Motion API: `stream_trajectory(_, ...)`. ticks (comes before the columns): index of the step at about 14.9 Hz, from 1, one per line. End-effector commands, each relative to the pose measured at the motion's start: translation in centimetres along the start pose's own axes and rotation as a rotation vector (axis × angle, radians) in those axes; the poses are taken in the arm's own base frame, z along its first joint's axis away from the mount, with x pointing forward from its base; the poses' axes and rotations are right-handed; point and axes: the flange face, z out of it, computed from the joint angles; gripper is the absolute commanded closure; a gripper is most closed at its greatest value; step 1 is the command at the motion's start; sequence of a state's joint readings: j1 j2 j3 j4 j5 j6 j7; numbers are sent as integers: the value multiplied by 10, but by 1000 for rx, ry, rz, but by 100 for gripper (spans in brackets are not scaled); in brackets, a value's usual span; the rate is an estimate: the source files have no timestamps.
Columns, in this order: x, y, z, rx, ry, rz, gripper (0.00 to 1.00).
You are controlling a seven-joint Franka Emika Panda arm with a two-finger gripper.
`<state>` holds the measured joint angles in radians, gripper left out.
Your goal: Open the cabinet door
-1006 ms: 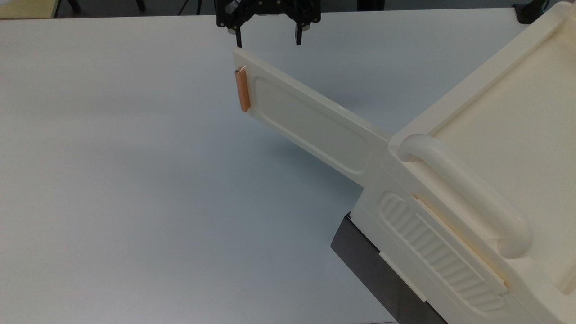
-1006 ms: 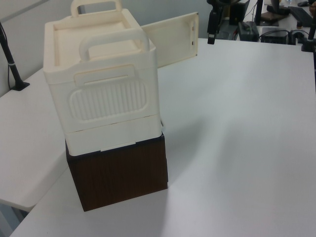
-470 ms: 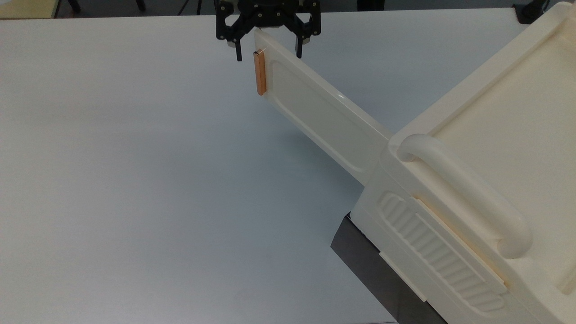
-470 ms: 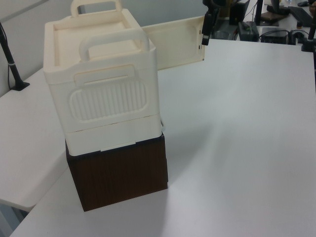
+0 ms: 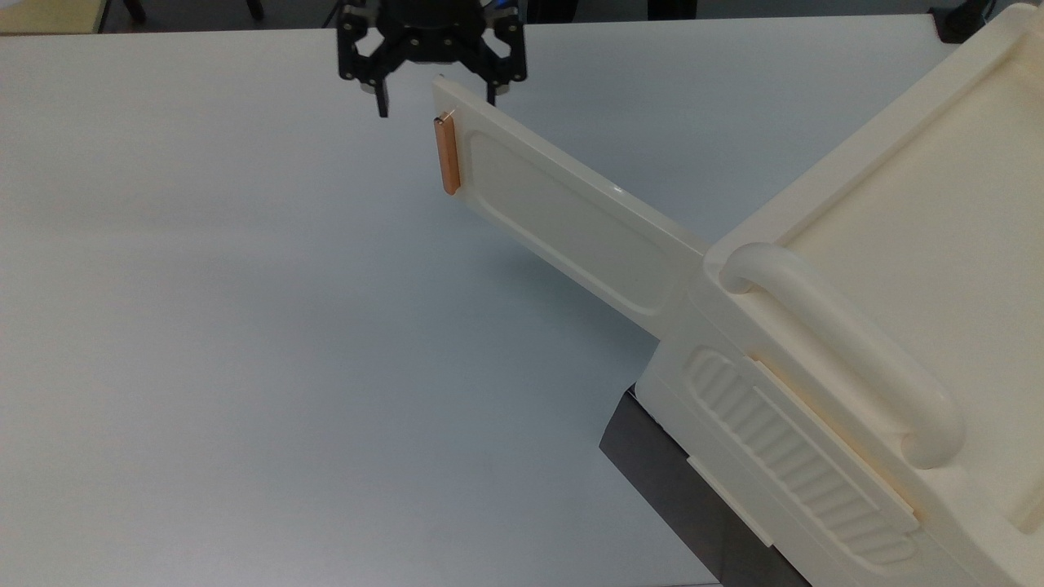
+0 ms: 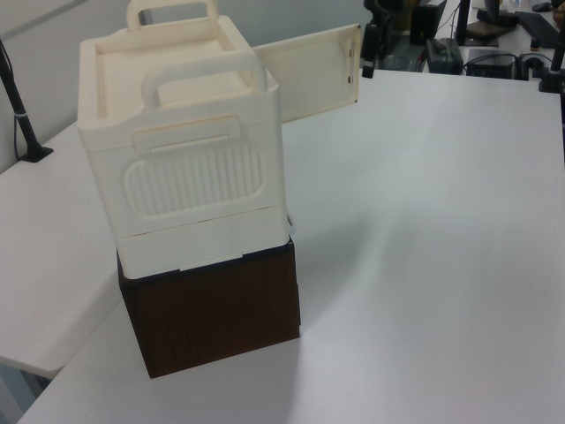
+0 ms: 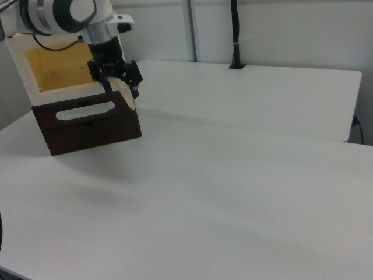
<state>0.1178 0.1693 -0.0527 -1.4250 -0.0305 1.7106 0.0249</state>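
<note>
Large cream plastic box-shaped cabinet (image 5: 913,244) sits on a dark brown base (image 6: 212,314) on the white table (image 5: 245,326), at the top view's right. Its flat cream plastic cabinet door (image 5: 563,220), with a recessed rounded-rectangle inset, stands swung wide open, sticking out from the cabinet's corner toward the top view's upper left, hinged just beside the thick rounded cream handle bar (image 5: 848,350). A small copper-orange strip (image 5: 446,155) runs along the door's free short edge, the end farthest from the cabinet. The black two-finger gripper (image 5: 436,102) hangs at that free end, fingers spread wide: one fingertip is clear of the door on the side away from the cabinet, the other sits at the door's top edge, contact not clear. Nothing is held. The ribbed cream side panel (image 5: 791,456) lies below the handle bar on the cabinet's side. In the right view the gripper (image 7: 119,81) is in front of the cabinet's open yellowish interior (image 7: 61,67).
</note>
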Motion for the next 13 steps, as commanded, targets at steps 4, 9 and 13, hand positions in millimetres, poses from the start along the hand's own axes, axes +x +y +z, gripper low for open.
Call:
stream_trajectory(4,-32,22,-5,-11,-87,31,0)
stream_trajectory(9,-36,27,-5,-10,-93,32,0)
stream_trajectory(13,-35,27,-1,-24,-99,28,0)
